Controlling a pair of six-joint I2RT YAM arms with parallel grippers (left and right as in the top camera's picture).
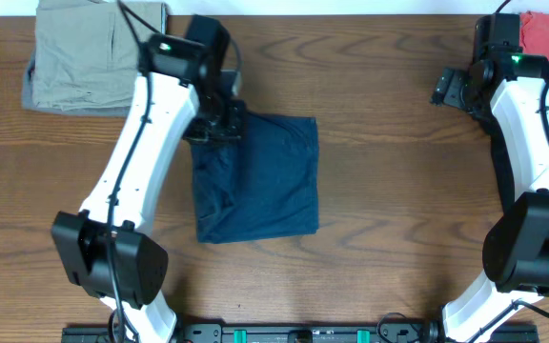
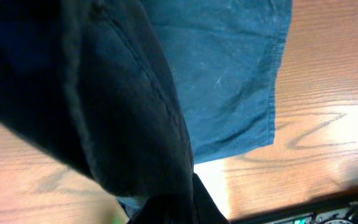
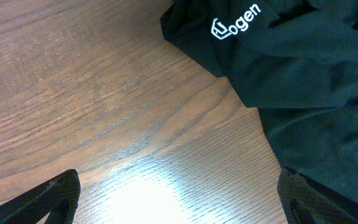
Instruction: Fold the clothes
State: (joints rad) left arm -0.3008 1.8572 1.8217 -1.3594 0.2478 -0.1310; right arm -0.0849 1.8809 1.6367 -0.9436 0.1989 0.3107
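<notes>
Two claws were mine at this table. From above, my left claw (image 1: 219, 122) was pinched shut on the far left corner of the navy shorts (image 1: 260, 176). The shorts lay in the middle of the table (image 1: 389, 191) with their left side held up. The khaki shorts (image 1: 93, 52) sat folded at the far left. A red garment (image 1: 546, 33) lay bunched at the far right.

From my left wrist, the navy shorts (image 2: 229, 74) hung so close over the camera that I could see only the tips of my fingers.

From my right wrist, my right claw (image 3: 178, 186) stood wide apart and empty, near the black T-shirt (image 3: 303, 93) with its white logo (image 3: 236, 28).

I judged one piece done, one nearly done, and two left.
</notes>
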